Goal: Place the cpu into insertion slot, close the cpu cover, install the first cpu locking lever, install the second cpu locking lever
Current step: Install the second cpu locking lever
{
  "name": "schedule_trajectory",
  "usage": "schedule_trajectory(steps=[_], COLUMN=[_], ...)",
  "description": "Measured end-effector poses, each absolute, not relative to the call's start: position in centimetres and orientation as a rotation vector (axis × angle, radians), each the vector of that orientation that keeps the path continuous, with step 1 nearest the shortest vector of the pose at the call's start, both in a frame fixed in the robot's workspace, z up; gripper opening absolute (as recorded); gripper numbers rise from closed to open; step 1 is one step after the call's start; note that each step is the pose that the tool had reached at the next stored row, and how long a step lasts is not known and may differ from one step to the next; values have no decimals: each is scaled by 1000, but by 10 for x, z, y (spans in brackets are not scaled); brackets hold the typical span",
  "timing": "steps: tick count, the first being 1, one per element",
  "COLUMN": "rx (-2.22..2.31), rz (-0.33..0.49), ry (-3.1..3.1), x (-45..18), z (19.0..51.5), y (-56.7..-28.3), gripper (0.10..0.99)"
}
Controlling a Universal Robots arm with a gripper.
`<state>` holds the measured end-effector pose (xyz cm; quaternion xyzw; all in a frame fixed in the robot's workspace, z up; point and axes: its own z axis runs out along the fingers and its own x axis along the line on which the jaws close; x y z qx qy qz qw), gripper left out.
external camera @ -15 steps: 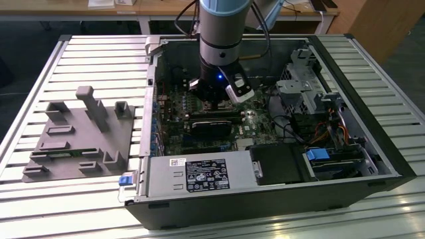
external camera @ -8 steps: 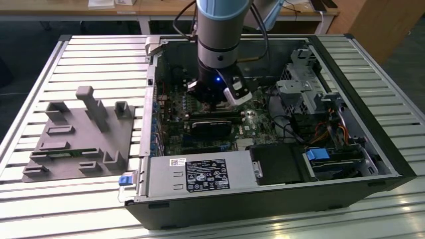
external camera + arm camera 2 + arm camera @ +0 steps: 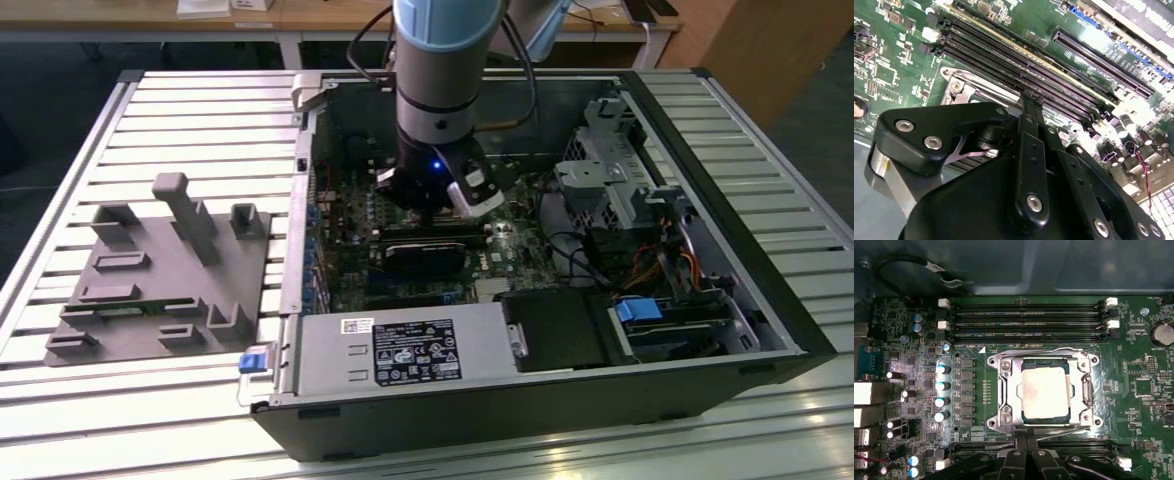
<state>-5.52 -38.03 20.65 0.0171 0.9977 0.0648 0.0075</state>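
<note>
A: Now, gripper (image 3: 1026,440) first; in the first wrist view its two black fingers (image 3: 1020,446) lie pressed side by side with no gap, nothing clamped between them; tips sit at the edge of the insertion slot (image 3: 1043,392), touching or just above a thin locking lever (image 3: 1064,428) that runs along that edge; which of the two I cannot tell.

B: And the cpu?

A: Seated; the cpu (image 3: 1045,391) lies flat in the slot, silver top showing through the square window of the cpu cover (image 3: 1010,390), which is down over it; a second lever (image 3: 1040,350) lies along the far edge, beside the memory slots (image 3: 1024,320).

B: Wider scene?

A: Exterior view: arm (image 3: 447,70) reaches down into the open computer case (image 3: 534,410), gripper low over the green motherboard (image 3: 350,195); case rests on a slatted table (image 3: 187,110); a grey fixture (image 3: 154,275) stands on the table at the exterior view's left, close beside the case.
</note>
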Motion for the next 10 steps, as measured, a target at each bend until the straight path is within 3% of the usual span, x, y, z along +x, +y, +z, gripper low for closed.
schedule_trajectory(steps=[10], rx=[54], rz=[242], ry=[3117], x=[-62], z=[206], y=[-387], gripper=[106])
